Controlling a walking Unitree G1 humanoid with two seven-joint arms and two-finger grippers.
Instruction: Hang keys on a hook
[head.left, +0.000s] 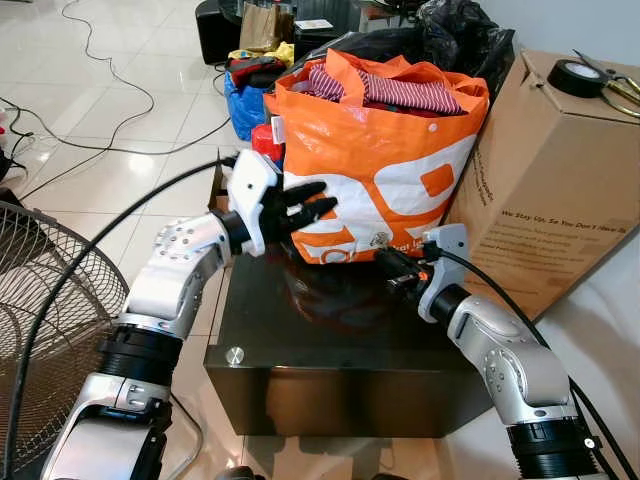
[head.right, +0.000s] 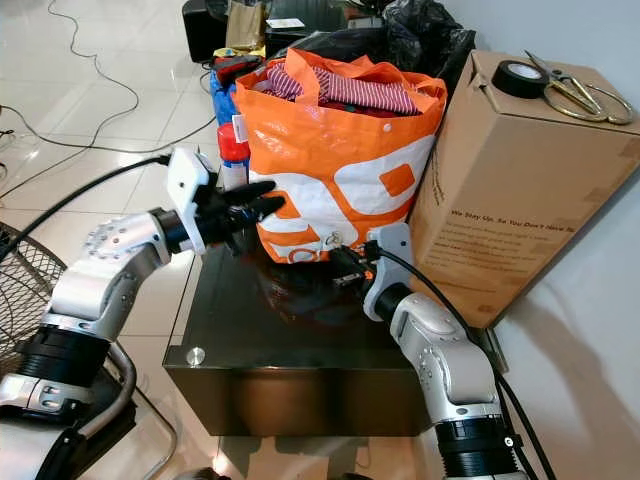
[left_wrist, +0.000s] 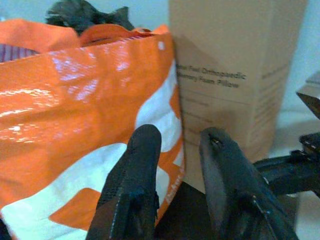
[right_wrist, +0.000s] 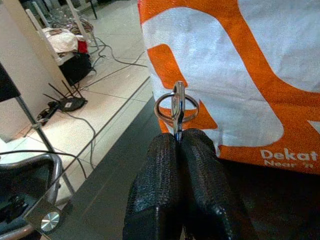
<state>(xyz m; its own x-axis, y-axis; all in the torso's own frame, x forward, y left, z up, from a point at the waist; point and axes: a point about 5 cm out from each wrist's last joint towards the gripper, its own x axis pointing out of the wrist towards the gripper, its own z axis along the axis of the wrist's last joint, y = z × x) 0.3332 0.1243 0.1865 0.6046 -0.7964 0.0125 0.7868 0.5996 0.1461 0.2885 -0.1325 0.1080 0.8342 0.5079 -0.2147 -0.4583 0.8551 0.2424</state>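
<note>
My right gripper (right_wrist: 178, 138) is shut on a silver key ring (right_wrist: 176, 106), which sticks up edge-on from between the fingertips. It hovers well above the black table (head.left: 330, 345), close in front of the orange and white shopping bag (head.left: 400, 150). In the left eye view the key ring (head.left: 378, 240) lies against the bag's lower front, just ahead of the right gripper (head.left: 388, 262). My left gripper (head.left: 322, 201) is raised at the bag's left side, its fingers (left_wrist: 142, 150) apart and empty, nearly touching the bag.
A tall cardboard box (head.left: 560, 180) stands right of the bag, with a black tape roll (head.left: 577, 77) and scissors (head.left: 622, 92) on top. A wire fan (head.left: 40, 300) is at the left. Cables cross the tiled floor (head.left: 120, 110); more bags sit behind.
</note>
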